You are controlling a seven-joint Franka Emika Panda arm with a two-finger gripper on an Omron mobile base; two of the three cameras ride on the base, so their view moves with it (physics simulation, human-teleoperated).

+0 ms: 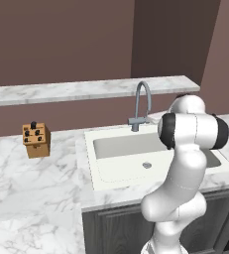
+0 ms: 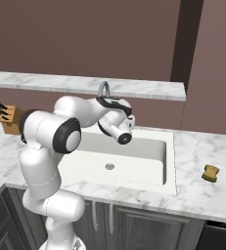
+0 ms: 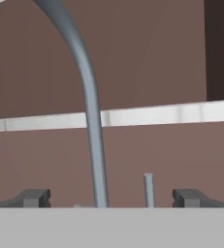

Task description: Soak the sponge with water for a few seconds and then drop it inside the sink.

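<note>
Gripper [image 3: 111, 197], open and empty, faces the tap [image 3: 91, 121]; judging by this, it should nudge the lever [image 3: 149, 190] at one o'clock to start water.

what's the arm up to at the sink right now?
The end effector is open and empty, pointed at the faucet with the pipe and its handle between the fingers. No water is running, and the sink is empty. The sponge still sits untouched on the counter right of the basin.
</note>
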